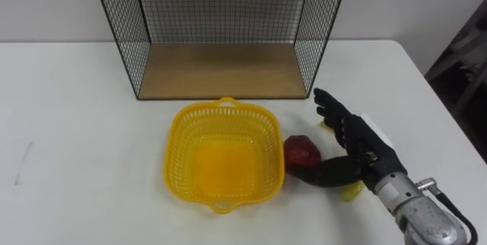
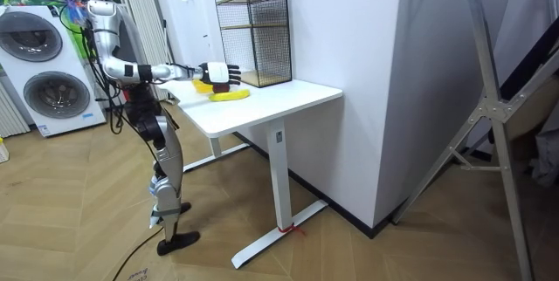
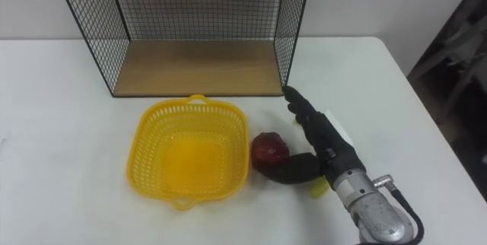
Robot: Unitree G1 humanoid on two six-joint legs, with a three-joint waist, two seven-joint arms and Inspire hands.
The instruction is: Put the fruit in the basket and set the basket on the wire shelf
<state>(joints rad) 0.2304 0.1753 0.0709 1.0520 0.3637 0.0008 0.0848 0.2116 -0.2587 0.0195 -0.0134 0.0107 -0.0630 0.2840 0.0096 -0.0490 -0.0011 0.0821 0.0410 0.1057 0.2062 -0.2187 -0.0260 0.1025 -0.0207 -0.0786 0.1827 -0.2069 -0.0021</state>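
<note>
A yellow plastic basket sits empty on the white table, just in front of the black wire shelf with its wooden boards. A dark red fruit lies on the table against the basket's right side. My right hand rests to the right of that fruit, open with fingers stretched toward the shelf; the thumb hovers over the fruit's near side. A yellow fruit lies partly hidden beneath the hand. In the room view I stand at the table's end with the right hand held over the table.
The table's right edge runs close beside my right arm. The shelf's lower board is bare and its front is open toward the basket. Washing machines stand behind me on the room view's left.
</note>
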